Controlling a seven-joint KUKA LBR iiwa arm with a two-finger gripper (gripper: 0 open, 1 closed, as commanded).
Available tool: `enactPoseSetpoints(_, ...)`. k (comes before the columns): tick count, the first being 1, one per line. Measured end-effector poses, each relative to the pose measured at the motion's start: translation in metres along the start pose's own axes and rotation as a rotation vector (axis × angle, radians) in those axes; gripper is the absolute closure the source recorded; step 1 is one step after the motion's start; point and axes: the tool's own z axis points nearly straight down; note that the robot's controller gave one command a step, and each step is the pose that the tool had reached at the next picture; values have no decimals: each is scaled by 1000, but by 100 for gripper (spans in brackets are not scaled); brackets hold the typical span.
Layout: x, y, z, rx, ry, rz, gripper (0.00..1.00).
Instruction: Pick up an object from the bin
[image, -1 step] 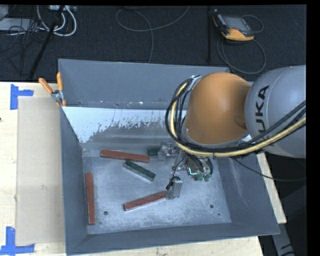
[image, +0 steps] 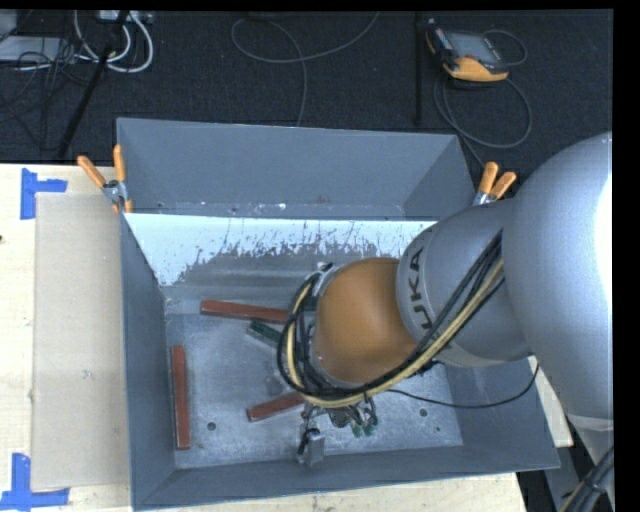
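From my screen the arm (image: 540, 270) comes in from 3 o'clock and bends down into the grey bin (image: 290, 180), its orange wrist cover (image: 365, 320) hanging over the middle of the floor with black and yellow cables (image: 293, 345) looped round it. The fingers (image: 312, 447) are low at 6 o'clock of the floor, close to the near wall. Their tips are one small grey lump below the wrist, and I cannot tell whether they are wide or narrow, or whether anything sits between them.

The nearest thing is a short reddish-brown stick (image: 275, 407), lying flat just at 10 o'clock of the fingers, its right end running under the wrist. A longer brown stick (image: 180, 397) lies along the 9 o'clock wall, well apart from the fingers. A third one (image: 243, 311) lies crosswise toward 11 o'clock. Beside it is a dark, thin piece (image: 266, 329), half hidden by the cables – I can't make out what it is.
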Motion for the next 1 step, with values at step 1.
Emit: enactPoseSetpoints(1, -1, -1, -3, 0, -3, 5, 100)
